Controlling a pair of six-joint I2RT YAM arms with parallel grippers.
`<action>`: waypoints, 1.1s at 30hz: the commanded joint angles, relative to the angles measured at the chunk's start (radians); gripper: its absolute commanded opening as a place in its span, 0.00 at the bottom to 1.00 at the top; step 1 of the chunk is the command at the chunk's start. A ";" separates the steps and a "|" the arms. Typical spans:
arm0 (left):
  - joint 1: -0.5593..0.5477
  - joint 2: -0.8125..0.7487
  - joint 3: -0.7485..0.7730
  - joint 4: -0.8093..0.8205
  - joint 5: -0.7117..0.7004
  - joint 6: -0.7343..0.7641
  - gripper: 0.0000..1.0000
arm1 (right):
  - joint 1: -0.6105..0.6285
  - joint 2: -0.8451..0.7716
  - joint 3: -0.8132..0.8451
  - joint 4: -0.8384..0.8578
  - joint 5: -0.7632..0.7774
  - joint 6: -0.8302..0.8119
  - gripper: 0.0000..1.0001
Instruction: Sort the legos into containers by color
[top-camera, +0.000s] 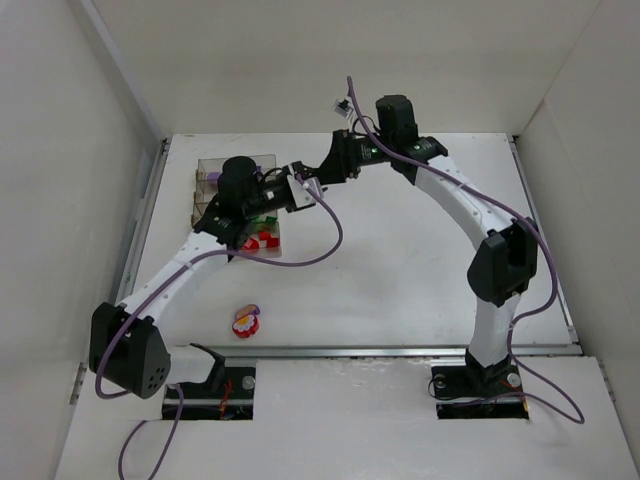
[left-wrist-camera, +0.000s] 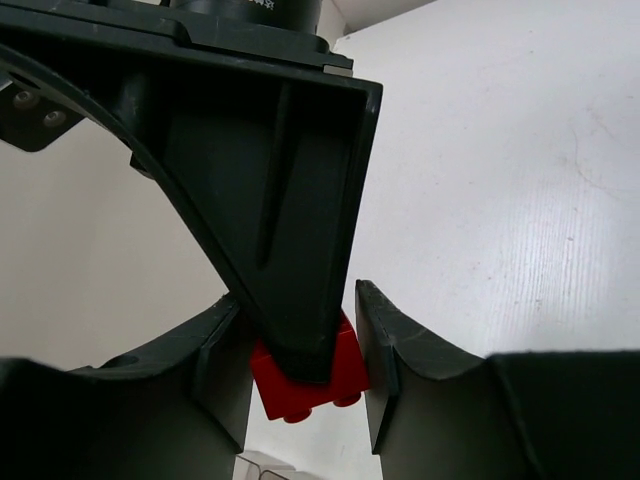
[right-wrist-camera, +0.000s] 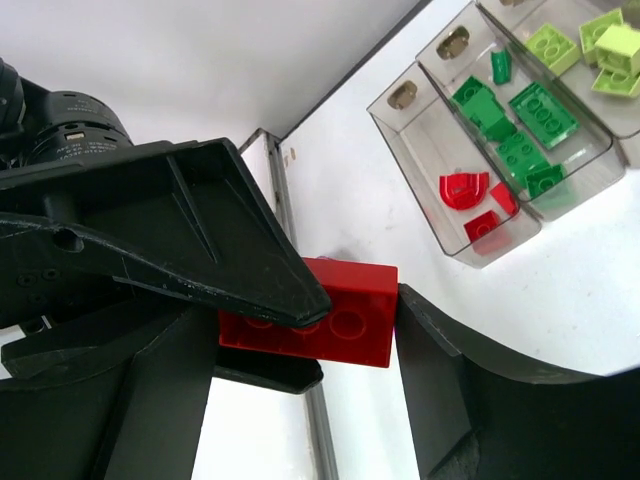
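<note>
My two grippers meet in mid-air above the back left of the table. The left gripper (top-camera: 290, 192) (left-wrist-camera: 303, 375) is shut on a small red brick (left-wrist-camera: 310, 395). The right gripper (top-camera: 308, 176) (right-wrist-camera: 305, 325) grips the same red brick (right-wrist-camera: 355, 320) by its ends. Each wrist view shows the other gripper's black finger lying over the brick. The clear divided tray (top-camera: 208, 172) (right-wrist-camera: 425, 150) lies below. Its compartments hold red pieces (right-wrist-camera: 470, 195), dark green bricks (right-wrist-camera: 520, 130) and lime bricks (right-wrist-camera: 600, 45). The flower-topped piece (top-camera: 246, 322) lies on the table near the front left.
White walls enclose the table on the left, back and right. A metal rail (top-camera: 400, 350) runs along the front edge. The left arm (top-camera: 175, 270) covers much of the tray in the top view. Purple cables hang from both arms.
</note>
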 joint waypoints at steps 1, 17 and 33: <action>0.000 -0.055 -0.010 -0.012 0.026 -0.002 0.15 | 0.016 -0.067 -0.018 0.050 -0.008 -0.019 0.00; 0.000 -0.106 -0.051 -0.109 -0.060 -0.071 0.00 | 0.016 -0.029 -0.027 0.130 -0.060 0.065 0.48; 0.094 -0.124 -0.136 -0.256 -0.195 -0.091 0.00 | -0.088 -0.020 -0.090 0.074 0.204 0.157 1.00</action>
